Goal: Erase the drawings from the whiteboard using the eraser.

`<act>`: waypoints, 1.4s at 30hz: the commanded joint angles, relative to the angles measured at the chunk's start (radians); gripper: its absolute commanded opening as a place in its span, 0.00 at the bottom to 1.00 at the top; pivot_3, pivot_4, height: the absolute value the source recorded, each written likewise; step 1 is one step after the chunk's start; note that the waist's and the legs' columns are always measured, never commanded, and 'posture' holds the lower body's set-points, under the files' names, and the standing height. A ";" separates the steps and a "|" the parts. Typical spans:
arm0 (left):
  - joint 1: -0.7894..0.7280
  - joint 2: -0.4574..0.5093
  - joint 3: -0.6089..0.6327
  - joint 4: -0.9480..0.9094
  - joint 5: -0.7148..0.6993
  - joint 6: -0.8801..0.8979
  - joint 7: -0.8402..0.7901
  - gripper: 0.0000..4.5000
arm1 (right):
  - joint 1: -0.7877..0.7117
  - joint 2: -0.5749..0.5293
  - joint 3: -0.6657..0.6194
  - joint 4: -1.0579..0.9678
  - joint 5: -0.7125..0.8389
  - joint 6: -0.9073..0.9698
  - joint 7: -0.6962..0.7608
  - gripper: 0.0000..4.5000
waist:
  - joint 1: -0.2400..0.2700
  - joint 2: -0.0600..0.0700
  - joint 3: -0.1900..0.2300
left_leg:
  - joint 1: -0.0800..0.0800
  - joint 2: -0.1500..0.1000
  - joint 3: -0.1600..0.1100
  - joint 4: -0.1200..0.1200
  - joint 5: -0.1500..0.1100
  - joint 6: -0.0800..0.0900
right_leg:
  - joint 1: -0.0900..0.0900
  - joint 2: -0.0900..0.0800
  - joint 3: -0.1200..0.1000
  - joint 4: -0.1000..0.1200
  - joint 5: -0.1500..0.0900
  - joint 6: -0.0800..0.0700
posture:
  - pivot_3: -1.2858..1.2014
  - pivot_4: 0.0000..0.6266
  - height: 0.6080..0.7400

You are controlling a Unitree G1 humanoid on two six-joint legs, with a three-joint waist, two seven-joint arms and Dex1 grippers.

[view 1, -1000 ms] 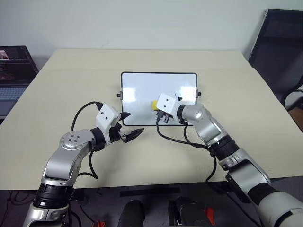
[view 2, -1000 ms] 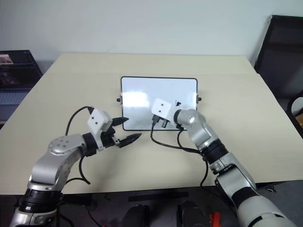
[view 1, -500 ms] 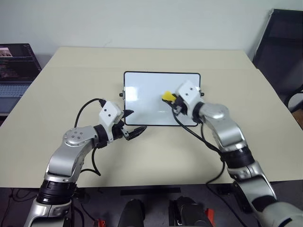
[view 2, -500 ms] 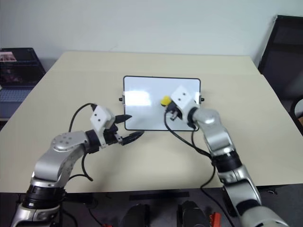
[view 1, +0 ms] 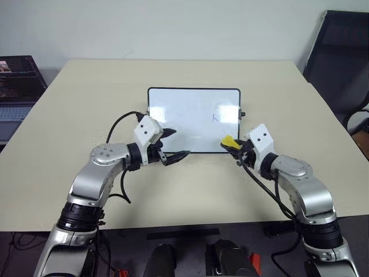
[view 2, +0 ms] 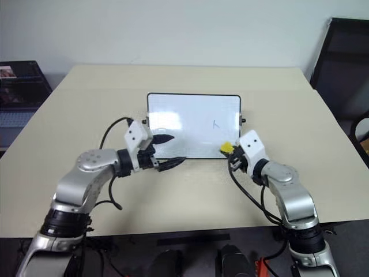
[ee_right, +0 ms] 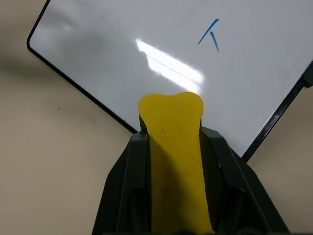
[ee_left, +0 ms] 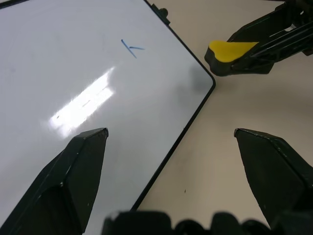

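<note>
Glossy smooth whiteboard [view 1: 184, 118] lies on a matt beige table [view 1: 86, 104].

An office or lab: beige table [view 1: 69, 144], laptop [view 1: 17, 86] at left, black chair [view 1: 340, 57] at right

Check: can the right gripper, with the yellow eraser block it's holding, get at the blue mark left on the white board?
Probably yes. The right gripper holds the yellow eraser block just off the near right corner of the white board; the blue mark lies close beyond, nothing between. The left gripper sits at the near left edge.
</note>
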 commanded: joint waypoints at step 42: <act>0.000 -0.040 -0.004 -0.018 0.021 -0.027 0.001 1.00 | -0.343 -0.014 0.175 0.563 -0.233 -0.290 -0.055 0.22 | 0.001 0.000 0.000 | 0.003 0.001 0.001 0.001 0.001 0.001 | 0.003 -0.001 0.000 0.001 0.001 0.000 | 0.52 0.24 1.00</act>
